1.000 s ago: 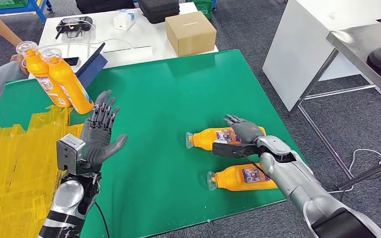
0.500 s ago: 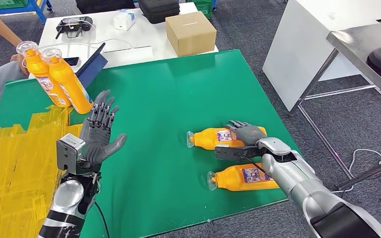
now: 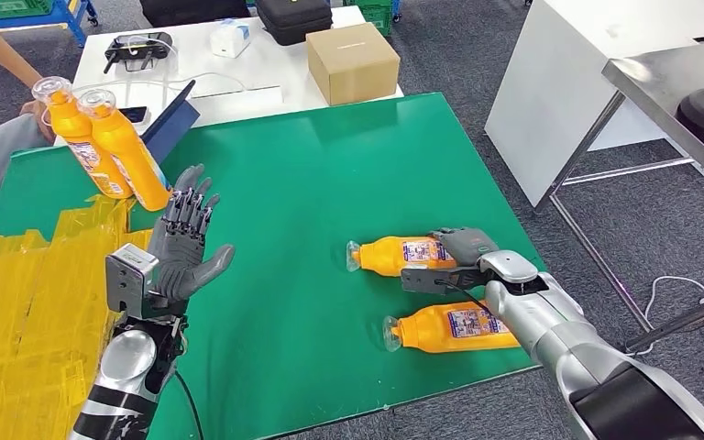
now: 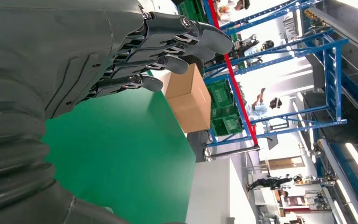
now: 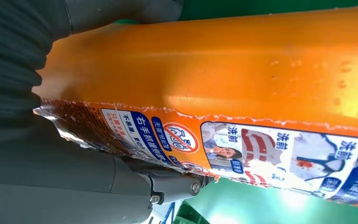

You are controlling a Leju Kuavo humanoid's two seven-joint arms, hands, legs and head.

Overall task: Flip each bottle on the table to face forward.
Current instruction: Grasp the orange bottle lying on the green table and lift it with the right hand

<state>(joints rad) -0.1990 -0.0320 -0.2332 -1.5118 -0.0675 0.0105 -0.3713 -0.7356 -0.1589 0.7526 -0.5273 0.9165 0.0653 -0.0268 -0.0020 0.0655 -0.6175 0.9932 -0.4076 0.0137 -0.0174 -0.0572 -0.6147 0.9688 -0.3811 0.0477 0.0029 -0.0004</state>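
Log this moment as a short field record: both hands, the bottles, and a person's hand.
right hand: wrapped around the far bottle, which lies on the green table
near bottle: lying on its side, untouched
left hand: raised, fingers spread, holding nothing
person's hand: not holding the two orange bottles that stand near the table's far left corner
cardboard box: on the white table behind

Silver arms, grey hands, dark fingers [image 3: 186,213]

orange bottles [image 3: 394,256], green table [image 3: 330,174]
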